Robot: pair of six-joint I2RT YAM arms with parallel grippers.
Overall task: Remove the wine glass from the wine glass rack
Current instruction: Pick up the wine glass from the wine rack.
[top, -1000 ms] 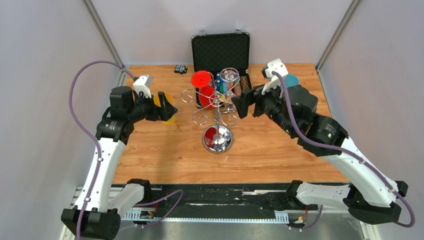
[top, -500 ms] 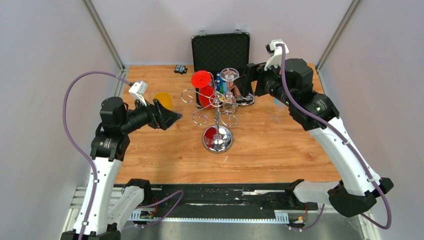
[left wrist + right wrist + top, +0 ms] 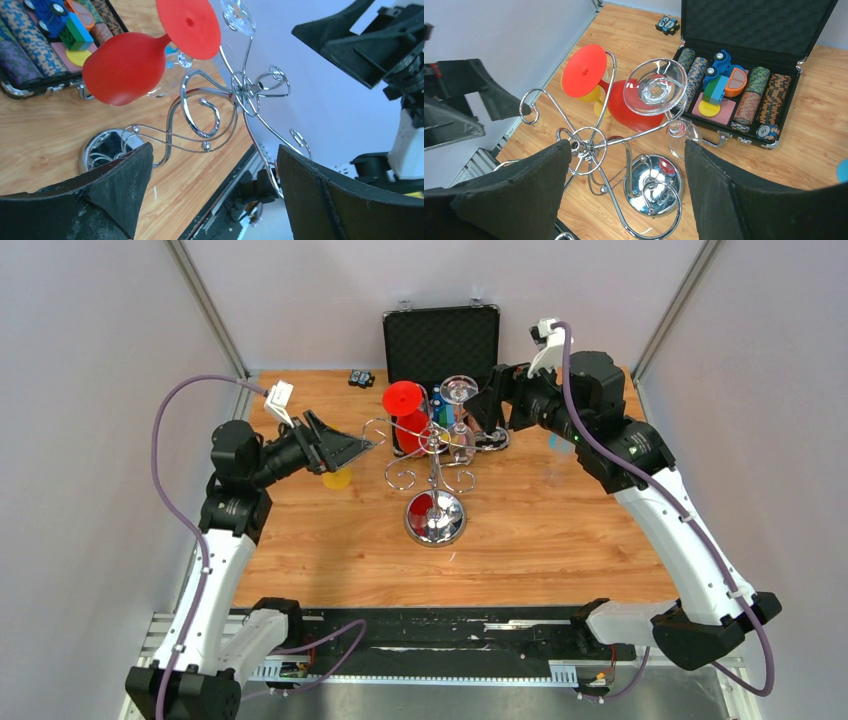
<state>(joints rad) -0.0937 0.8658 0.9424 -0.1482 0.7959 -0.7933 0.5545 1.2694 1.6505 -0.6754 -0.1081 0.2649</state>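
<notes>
The chrome wine glass rack [image 3: 434, 518] stands mid-table on its round mirrored base [image 3: 654, 185]. Two glasses hang upside down from its curled arms: a red wine glass [image 3: 405, 415] on the left and a clear wine glass [image 3: 459, 400] at the back right. In the right wrist view the clear glass's foot [image 3: 655, 87] lies just ahead of my right gripper [image 3: 627, 145], which is open, above and behind the rack [image 3: 482, 418]. My left gripper [image 3: 358, 450] is open too, hovering left of the rack's arms [image 3: 200, 115], with the red glass [image 3: 125, 67] ahead of it.
An open black case [image 3: 440, 340] of poker chips and toy pieces [image 3: 744, 85] sits right behind the rack. A yellow disc [image 3: 337, 478] lies under the left gripper, a blue item [image 3: 556, 443] on the right, and a small black object [image 3: 361, 378] at the back.
The right gripper swung from the rack's right side up to its back right, by the clear glass. The left gripper rose and moved right, up to the rack's arms.
</notes>
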